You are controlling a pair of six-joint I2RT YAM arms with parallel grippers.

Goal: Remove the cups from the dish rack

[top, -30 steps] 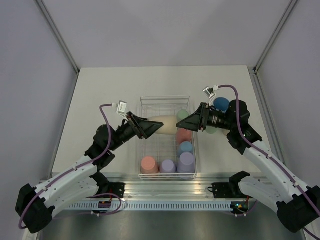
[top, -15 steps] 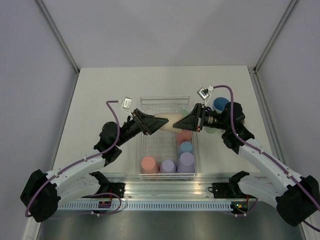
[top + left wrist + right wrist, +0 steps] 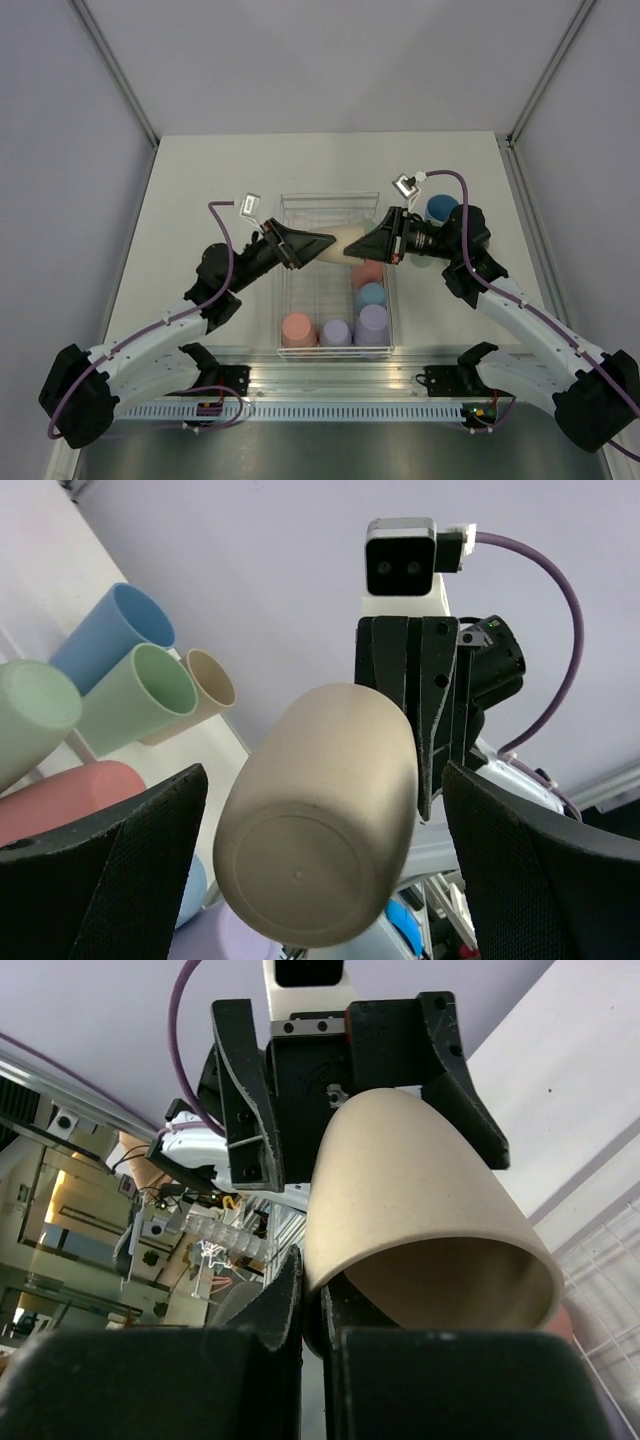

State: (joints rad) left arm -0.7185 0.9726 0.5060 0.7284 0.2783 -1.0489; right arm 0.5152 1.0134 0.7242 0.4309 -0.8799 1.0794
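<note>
Overhead, the beige cup (image 3: 343,240) lies on its side in the air above the dish rack (image 3: 318,290), mostly hidden between the two arms. The right end effector (image 3: 352,250) is clamped on the cup's rim, with the wall pinched between its fingers. The left end effector (image 3: 325,244) stands wide apart on either side of the base. Other cups (image 3: 372,323) sit in the rack. On the bench (image 3: 200,180), the right arm covers most of a green cup (image 3: 425,262); a blue cup (image 3: 441,208) is partly cut off.
</note>
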